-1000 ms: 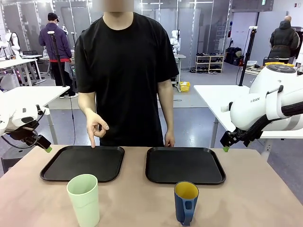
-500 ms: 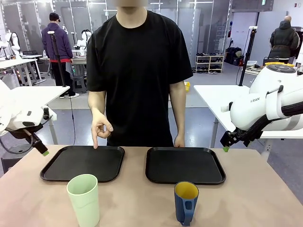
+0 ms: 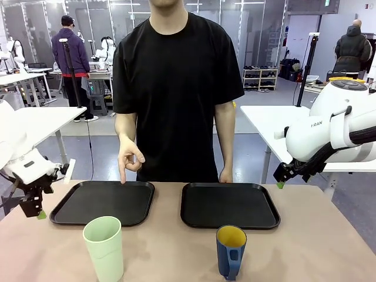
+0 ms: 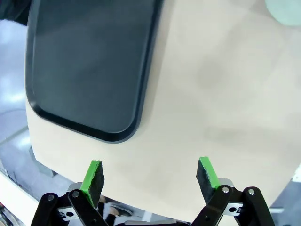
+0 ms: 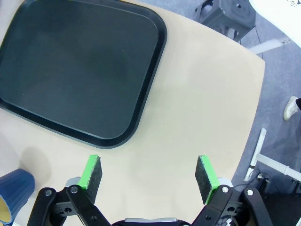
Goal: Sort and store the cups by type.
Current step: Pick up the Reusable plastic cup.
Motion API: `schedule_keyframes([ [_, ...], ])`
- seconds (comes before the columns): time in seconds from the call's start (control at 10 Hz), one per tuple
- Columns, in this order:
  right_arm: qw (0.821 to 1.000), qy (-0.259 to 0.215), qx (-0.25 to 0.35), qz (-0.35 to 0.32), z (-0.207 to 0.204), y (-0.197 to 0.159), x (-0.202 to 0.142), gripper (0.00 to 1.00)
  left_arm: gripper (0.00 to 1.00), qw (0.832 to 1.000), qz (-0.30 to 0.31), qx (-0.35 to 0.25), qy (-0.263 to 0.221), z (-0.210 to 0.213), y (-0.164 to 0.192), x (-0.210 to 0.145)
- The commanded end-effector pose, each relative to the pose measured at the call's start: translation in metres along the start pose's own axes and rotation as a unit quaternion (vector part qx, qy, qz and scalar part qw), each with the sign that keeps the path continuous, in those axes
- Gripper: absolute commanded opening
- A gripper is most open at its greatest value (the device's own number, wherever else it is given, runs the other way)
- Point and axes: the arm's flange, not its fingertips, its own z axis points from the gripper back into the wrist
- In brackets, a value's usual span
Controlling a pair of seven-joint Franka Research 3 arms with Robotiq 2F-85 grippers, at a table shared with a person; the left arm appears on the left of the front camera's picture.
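Two cups, progress: neither is stored; both stand on the bare table on the robot's side of the trays, so the whole sort is left to do.
Tall pale mint-green handleless tumbler (image 3: 104,247): smooth, matt, plastic by the look, slightly flared; upright in front of the left tray, apart from it.
Short dark blue mug with handle and yellow inside (image 3: 231,249): glossy; handle towards the camera, upright just in front of the right tray.
Left black rounded-corner tray (image 3: 70,210): shallow raised rim, dull surface, no cup on it.
Right black tray (image 3: 229,205): same shape, no cup on it.
Left gripper (image 4: 150,172): jaws spread wide, nothing between the green pads; low by the table's left edge, beside the left tray.
Right gripper (image 5: 148,172): jaws wide apart, holding nothing; above the table's right edge, well apart from the mug.
Person's hand (image 3: 128,158): index finger pointing down at the left tray's far edge.
Tan table (image 3: 176,252): smooth, matt.
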Motion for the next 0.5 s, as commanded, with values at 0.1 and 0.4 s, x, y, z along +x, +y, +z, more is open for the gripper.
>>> schedule_keyframes([
  [0.1, 1.0, -0.003, -0.001, -0.002, 0.001, -0.001, -0.001, 1.0, 1.0, 0.998, -0.044, -0.003, -0.035, -0.007, -0.003, -0.011],
  [0.4, 1.0, -0.003, -0.001, -0.002, 0.001, -0.001, -0.001, 1.0, 1.0, 0.999, -0.034, -0.005, -0.01, -0.004, -0.003, -0.005],
])
